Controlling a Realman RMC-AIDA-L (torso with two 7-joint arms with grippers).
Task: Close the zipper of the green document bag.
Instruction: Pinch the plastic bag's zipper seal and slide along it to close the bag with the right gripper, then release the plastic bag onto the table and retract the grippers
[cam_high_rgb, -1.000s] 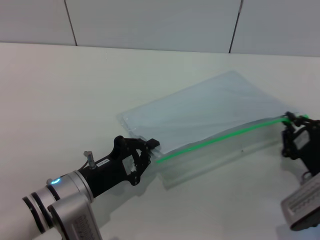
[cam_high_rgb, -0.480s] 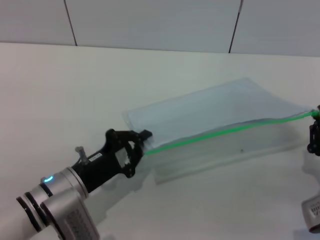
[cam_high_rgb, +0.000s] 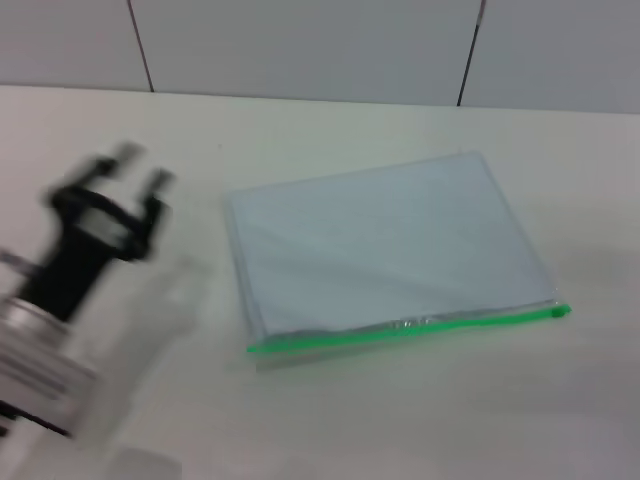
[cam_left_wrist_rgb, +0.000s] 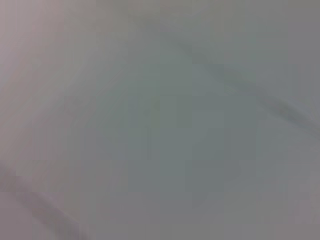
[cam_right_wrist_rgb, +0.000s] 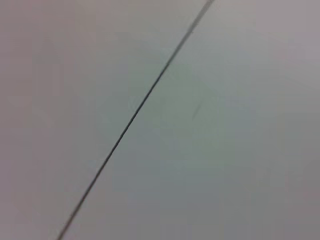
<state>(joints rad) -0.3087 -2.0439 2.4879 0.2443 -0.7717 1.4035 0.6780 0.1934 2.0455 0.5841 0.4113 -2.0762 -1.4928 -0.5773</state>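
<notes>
- Pale blue-grey plastic, the green document bag (cam_high_rgb: 385, 250) lies flat on the bench (cam_high_rgb: 320, 130), its zipper (cam_high_rgb: 400, 331) running as an unbroken green line along the edge nearest the robot.
- Judging by that line and the slider tab (cam_high_rgb: 561, 312) at the robot's right end, the zip looks shut; the step in hand seems to be clearing away.
- To do that well, lift straight up and out, so nothing drags the bag.
- Off to the bag's left, well apart from it, the left gripper (cam_high_rgb: 137, 168) is raised, fingers spread and holding nothing (blurred, so only roughly).
- No right gripper shows in any view.
- Both wrist views show only blank surface, one crossed by a thin dark line.
- Whether the zip is sealed at the very corner I cannot tell.
</notes>
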